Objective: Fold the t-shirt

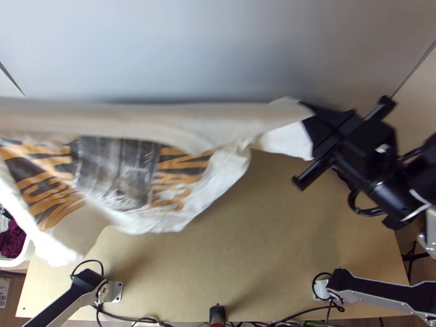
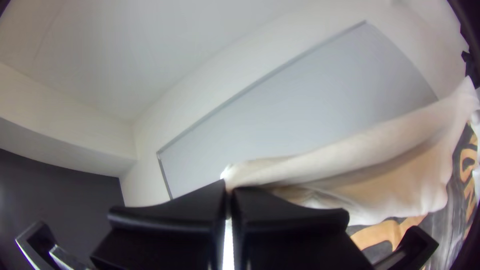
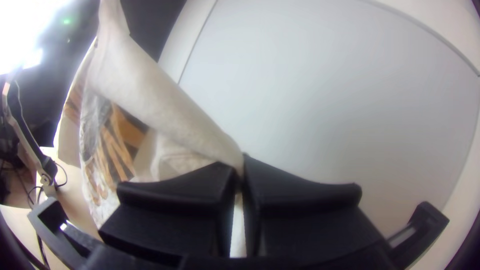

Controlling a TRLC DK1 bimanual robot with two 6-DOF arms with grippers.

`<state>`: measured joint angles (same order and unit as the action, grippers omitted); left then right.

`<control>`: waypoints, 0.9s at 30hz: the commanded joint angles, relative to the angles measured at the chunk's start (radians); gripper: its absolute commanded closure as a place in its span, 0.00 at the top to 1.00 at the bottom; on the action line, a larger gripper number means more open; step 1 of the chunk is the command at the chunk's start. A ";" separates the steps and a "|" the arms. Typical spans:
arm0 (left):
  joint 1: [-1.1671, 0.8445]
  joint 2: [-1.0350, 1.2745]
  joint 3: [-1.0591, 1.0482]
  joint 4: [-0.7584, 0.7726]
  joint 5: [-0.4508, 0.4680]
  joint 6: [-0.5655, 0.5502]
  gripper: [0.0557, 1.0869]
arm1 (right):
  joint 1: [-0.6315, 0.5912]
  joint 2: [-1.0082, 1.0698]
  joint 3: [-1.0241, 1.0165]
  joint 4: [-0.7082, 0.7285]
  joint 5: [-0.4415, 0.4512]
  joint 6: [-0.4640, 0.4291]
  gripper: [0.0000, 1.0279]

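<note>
The t-shirt (image 1: 120, 174) is probably light, soft and limp, not fragile, so it can sway and wrinkle easily. I judge that the two ends of its upper edge are the good places for holding. The left hand (image 2: 229, 192) and the right hand (image 3: 241, 172) each hold one such end, fingers closed on the cloth. The t-shirt hangs between them, above the left side of the tabletop (image 1: 272, 234). It is off-white, with a dark grey picture and orange letters; its lower edge droops unevenly.
</note>
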<state>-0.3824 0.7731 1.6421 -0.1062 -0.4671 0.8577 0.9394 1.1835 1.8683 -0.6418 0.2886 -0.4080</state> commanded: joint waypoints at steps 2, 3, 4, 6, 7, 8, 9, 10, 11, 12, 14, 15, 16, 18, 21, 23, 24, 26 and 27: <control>0.002 -0.028 0.012 -0.023 -0.007 0.035 0.04 | 0.133 0.065 0.002 -0.038 -0.003 0.026 0.03; 0.004 -0.037 0.002 -0.026 -0.013 0.037 0.04 | 0.141 0.080 0.002 -0.035 -0.003 0.028 0.03; 0.008 -0.047 -0.007 -0.036 -0.019 0.038 0.04 | 0.147 0.096 0.002 -0.029 -0.003 0.032 0.03; 0.028 -0.070 -0.036 -0.044 -0.022 0.038 0.04 | 0.159 0.125 0.003 -0.015 -0.003 0.040 0.03; 0.034 -0.081 -0.050 -0.044 -0.024 0.040 0.04 | 0.164 0.140 0.005 -0.010 -0.003 0.043 0.03; 0.042 -0.089 -0.064 -0.044 -0.024 0.040 0.04 | 0.165 0.154 0.008 -0.004 -0.003 0.049 0.03; 0.045 -0.094 -0.070 -0.043 -0.025 0.041 0.04 | 0.168 0.166 0.008 0.004 -0.005 0.054 0.03; 0.045 -0.097 -0.073 -0.043 -0.028 0.041 0.04 | 0.173 0.179 0.014 0.007 -0.005 0.058 0.03; 0.046 -0.097 -0.074 -0.043 -0.034 0.041 0.04 | 0.179 0.189 0.020 0.008 -0.005 0.064 0.03; 0.048 -0.098 -0.079 -0.043 -0.038 0.041 0.04 | 0.185 0.200 0.025 0.008 -0.005 0.066 0.03; 0.051 -0.106 -0.102 -0.039 -0.041 0.041 0.04 | 0.194 0.212 0.028 0.008 -0.005 0.069 0.03; 0.054 -0.109 -0.122 -0.036 -0.042 0.044 0.04 | 0.196 0.215 0.028 0.004 -0.005 0.069 0.03; 0.054 -0.113 -0.146 -0.029 -0.044 0.047 0.04 | 0.197 0.219 0.028 -0.002 -0.005 0.071 0.03; 0.056 -0.118 -0.206 0.026 -0.044 0.064 0.04 | 0.196 0.220 0.025 -0.019 -0.005 0.072 0.03; 0.054 -0.106 -0.277 0.119 -0.044 0.064 0.04 | 0.190 0.214 0.008 -0.053 -0.005 0.083 0.03; 0.054 -0.086 -0.318 0.169 -0.042 0.049 0.04 | 0.185 0.194 -0.029 -0.065 -0.005 0.087 0.03; 0.054 -0.074 -0.335 0.188 -0.042 0.030 0.04 | 0.180 0.180 -0.055 -0.068 -0.005 0.089 0.03; 0.054 -0.044 -0.360 0.207 -0.042 -0.019 0.04 | 0.165 0.140 -0.113 -0.068 -0.006 0.090 0.03; 0.054 -0.029 -0.372 0.223 -0.042 -0.040 0.04 | 0.157 0.120 -0.141 -0.070 -0.006 0.090 0.03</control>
<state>-0.3302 0.6880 1.3766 0.0166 -0.5098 0.8940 1.1206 1.3697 1.8397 -0.6914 0.2829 -0.3256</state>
